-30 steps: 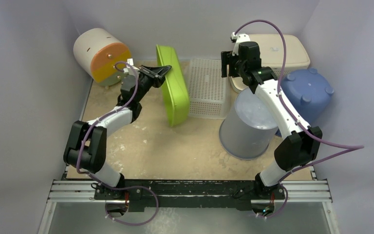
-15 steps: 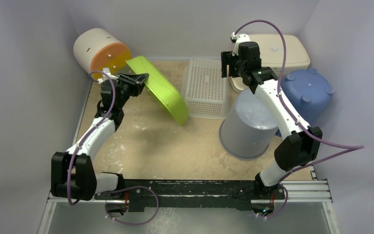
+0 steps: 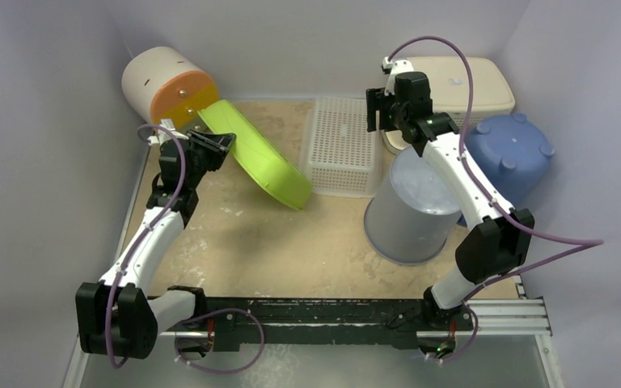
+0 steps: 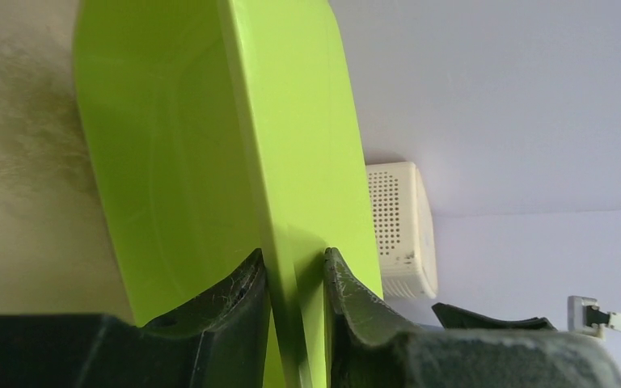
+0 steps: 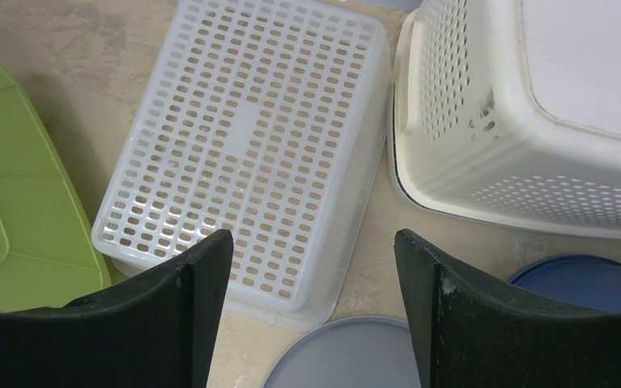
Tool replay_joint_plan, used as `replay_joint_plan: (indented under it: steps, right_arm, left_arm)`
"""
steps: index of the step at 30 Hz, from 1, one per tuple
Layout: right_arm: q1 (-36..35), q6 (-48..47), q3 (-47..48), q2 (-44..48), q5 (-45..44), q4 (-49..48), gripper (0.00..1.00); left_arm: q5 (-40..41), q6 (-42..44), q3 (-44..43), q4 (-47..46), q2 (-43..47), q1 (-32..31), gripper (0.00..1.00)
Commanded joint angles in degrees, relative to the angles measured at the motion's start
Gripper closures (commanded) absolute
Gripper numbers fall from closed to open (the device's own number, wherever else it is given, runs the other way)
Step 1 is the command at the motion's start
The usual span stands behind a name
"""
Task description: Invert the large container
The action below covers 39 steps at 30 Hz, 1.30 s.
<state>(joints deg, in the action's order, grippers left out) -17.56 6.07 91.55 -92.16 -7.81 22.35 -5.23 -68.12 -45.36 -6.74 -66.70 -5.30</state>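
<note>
The large container (image 3: 260, 155) is a lime-green tub. It leans steeply with its underside facing up and right, its lower long edge on the table beside the white basket (image 3: 341, 145). Its raised rim is at my left gripper (image 3: 214, 144). In the left wrist view the rim (image 4: 287, 202) runs between the two fingers of the left gripper (image 4: 293, 257). One finger is against it, the other stands slightly off, so the jaws are loosely open around it. My right gripper (image 3: 376, 109) hangs open and empty above the basket (image 5: 247, 145), with a corner of the tub (image 5: 16, 210) at its left.
An orange-fronted cream drum (image 3: 166, 87) lies just behind the tub's raised end. A cream perforated bin (image 3: 453, 85), an overturned blue bucket (image 3: 509, 153) and a grey bucket (image 3: 411, 206) crowd the right side under the right arm. Walls close in on three sides.
The tub has tipped from standing on its edge to leaning over leftward, underside up. My left arm has drawn back left with the rim and its jaws have loosened. The right arm is unchanged.
</note>
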Motion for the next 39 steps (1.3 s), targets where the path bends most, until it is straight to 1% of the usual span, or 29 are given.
replay_joint_plan:
  steps: [1, 4, 8, 18, 19, 20, 24, 28, 37, 38, 39]
  right_arm:
    - [0.29, 0.52, -0.57, 2.02, 0.87, -2.4, 0.25]
    - [0.29, 0.66, -1.21, 2.24, 1.0, -2.81, 0.25]
    - [0.25, 0.85, -1.76, 2.4, 1.31, -3.0, 0.25]
    - [0.25, 0.93, -2.79, 2.81, 1.57, -3.41, 0.25]
    - [0.25, 0.99, -2.91, 2.83, 1.65, -3.41, 0.25]
    - [0.25, 1.0, -3.01, 2.82, 1.66, -3.45, 0.25]
    - [0.25, 1.13, -3.23, 2.94, 1.66, -3.7, 0.25]
    - [0.25, 1.04, -3.39, 2.9, 1.66, -3.81, 0.25]
    - [0.25, 1.14, -3.92, 2.88, 1.99, -4.09, 0.25]
    - [0.25, 1.08, -3.92, 2.9, 2.01, -4.07, 0.25]
    - [0.25, 1.06, -3.91, 2.89, 2.09, -4.14, 0.25]
  left_arm:
    - [8.36, 10.72, 4.77, 24.82, -1.68, 0.73, 0.8]
    - [12.08, 11.92, 5.39, 27.67, -0.17, 0.73, 1.0]
    - [14.18, 12.53, 6.3, 28.34, 0.88, 0.73, 1.0]
    - [18.56, 16.03, 9.58, 34.59, 2.58, 0.81, 1.0]
    - [18.92, 16.08, 9.98, 35.09, 2.74, 0.77, 0.92]
    - [19.14, 16.19, 10.24, 35.39, 2.86, 0.81, 0.88]
    - [20.86, 16.99, 10.03, 36.45, 2.95, 0.81, 0.81]
    - [22.01, 17.5, 9.14, 36.99, 1.89, 0.82, 0.8]
    - [23.06, 18.56, 7.13, 36.01, 0.34, 0.8, 0.8]
    - [23.58, 19.1, 6.29, 36.41, 0.26, 0.82, 0.8]
    - [24.19, 19.86, 5.48, 36.89, 0.25, 0.82, 0.77]
